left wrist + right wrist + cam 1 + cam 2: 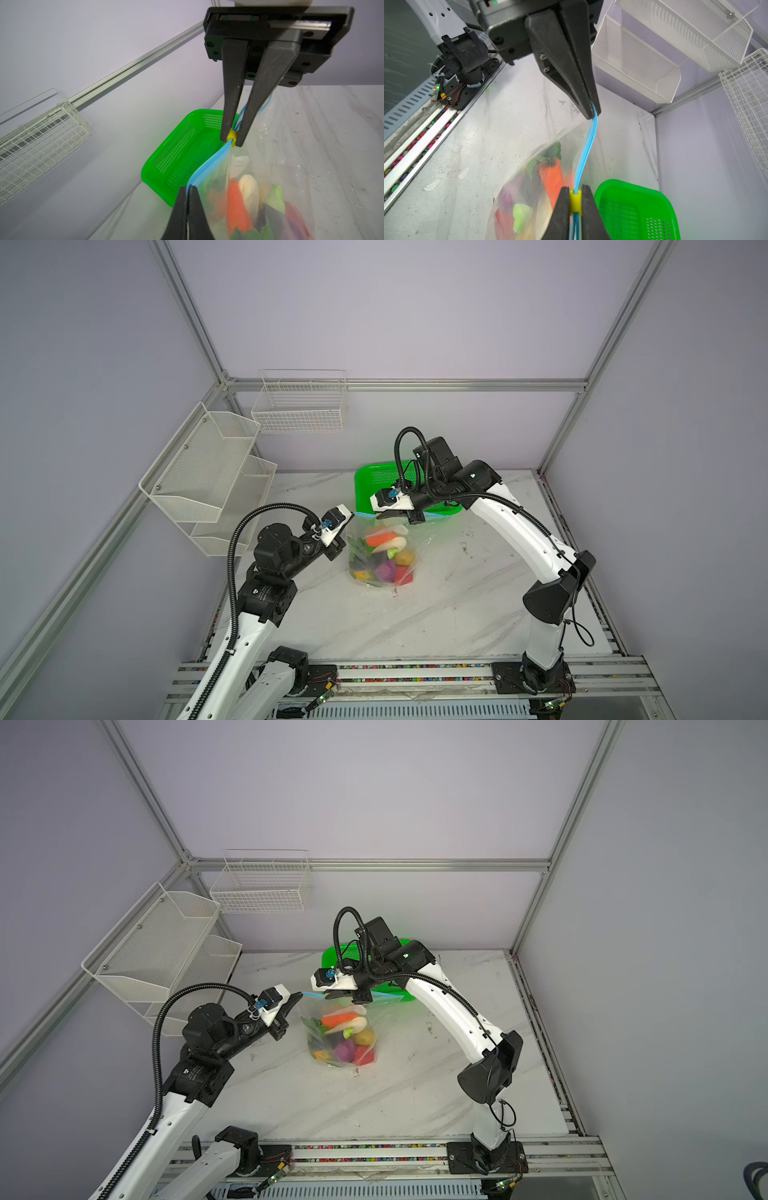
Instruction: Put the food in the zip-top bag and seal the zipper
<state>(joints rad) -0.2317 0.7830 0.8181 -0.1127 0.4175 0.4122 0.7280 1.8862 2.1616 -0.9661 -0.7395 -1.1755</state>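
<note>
Table (457, 614): white marble-look top, scuffed.
Wall rack (208, 472): white mesh, on the L wall, well apart from the bag.
Zip-top bag (411, 537): clear, mid-table, top edge held up betw. both grippers, just in front of the basket.
Basket (368, 479): bright green, perforated, at the back wall.
Food (386, 560): toy veg, all inside the bag; carrot, white radish, purple onion, yellow potato, red + green pcs.
L gripper (188, 189): clenched on the zipper's end.
R gripper (575, 188): pinching the slider.
Zipper (207, 166): blue strip; halves together betw. the grippers, apart past the slider.
Slider (232, 136): yellow, betw. R fingers.
</note>
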